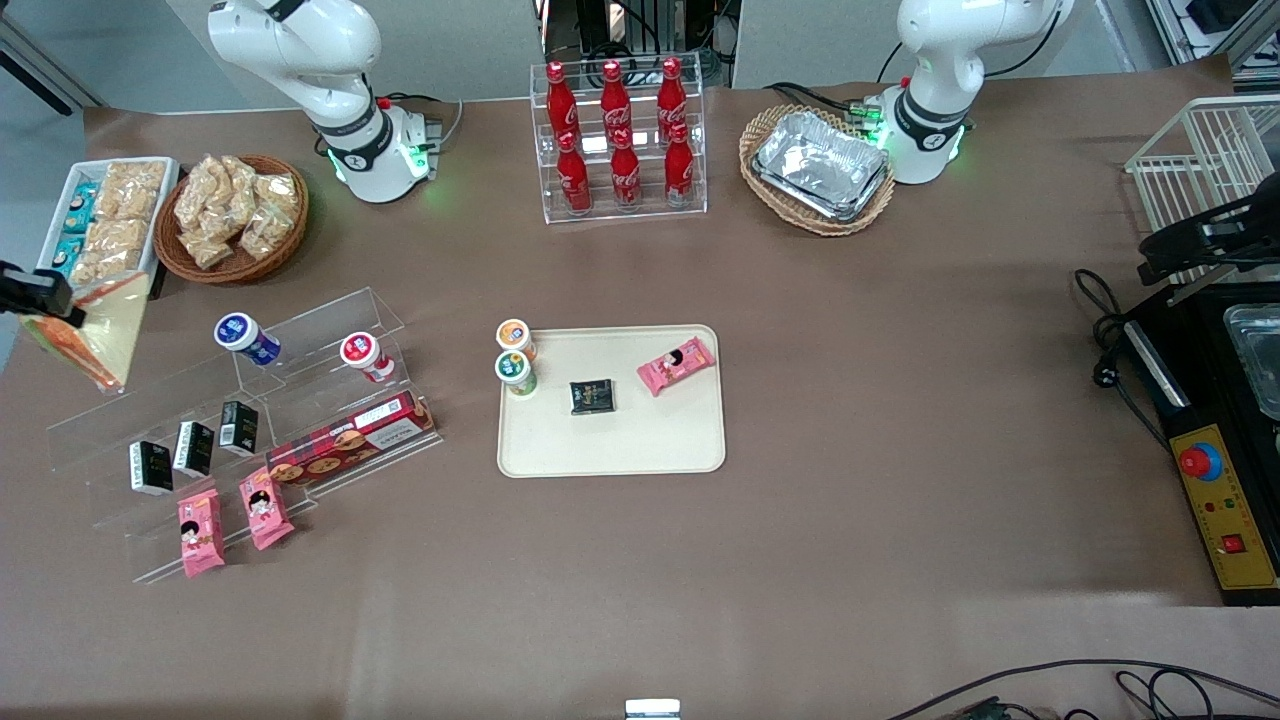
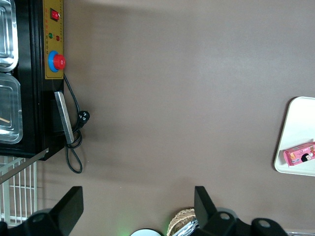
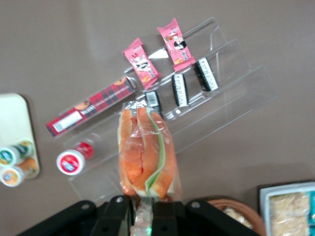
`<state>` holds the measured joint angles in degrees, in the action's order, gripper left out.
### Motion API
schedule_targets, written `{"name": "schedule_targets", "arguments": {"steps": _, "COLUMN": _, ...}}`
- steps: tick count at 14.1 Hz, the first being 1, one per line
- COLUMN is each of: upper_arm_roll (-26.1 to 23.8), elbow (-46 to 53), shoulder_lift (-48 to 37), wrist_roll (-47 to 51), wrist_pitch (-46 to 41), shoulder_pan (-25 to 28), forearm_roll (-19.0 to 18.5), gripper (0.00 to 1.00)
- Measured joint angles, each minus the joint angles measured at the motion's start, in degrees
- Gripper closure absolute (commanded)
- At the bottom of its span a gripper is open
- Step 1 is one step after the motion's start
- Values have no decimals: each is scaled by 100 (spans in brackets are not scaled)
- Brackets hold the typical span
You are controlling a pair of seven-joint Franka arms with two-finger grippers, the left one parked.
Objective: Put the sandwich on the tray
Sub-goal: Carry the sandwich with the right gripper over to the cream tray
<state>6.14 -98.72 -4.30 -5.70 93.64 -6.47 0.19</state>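
Observation:
The sandwich [image 1: 95,335] is a clear-wrapped wedge with pale bread and orange and green filling. It hangs in the air at the working arm's end of the table, above the clear acrylic step rack [image 1: 230,420]. My gripper [image 1: 40,295] is shut on the wrap at the sandwich's end. In the right wrist view the sandwich [image 3: 145,152] hangs from the gripper [image 3: 144,209], over the rack [image 3: 197,108]. The cream-beige tray [image 1: 640,445] lies mid-table and holds two cups, a black packet and a pink packet [image 1: 676,365].
The rack holds pink snack packets [image 1: 200,533], black cartons, a red biscuit box [image 1: 350,440] and two cups. A wicker basket of snacks [image 1: 232,215] and a white snack tray [image 1: 105,215] stand near the gripper. A cola bottle stand [image 1: 618,140] and foil trays [image 1: 820,165] lie farther back.

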Motion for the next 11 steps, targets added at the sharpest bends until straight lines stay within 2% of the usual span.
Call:
{"name": "schedule_targets", "arguments": {"steps": 6, "upper_arm_roll": -887, "elbow": 147, "shoulder_lift": 312, "wrist_roll": 3036, "wrist_pitch": -30, "shoulder_pan": 366, "forearm_roll": 91, "gripper": 100}}
{"name": "schedule_targets", "arguments": {"steps": 11, "upper_arm_roll": -1022, "elbow": 197, "shoulder_lift": 639, "wrist_roll": 5360, "wrist_pitch": -31, "shoulder_pan": 1175, "forearm_roll": 194, "gripper": 100}}
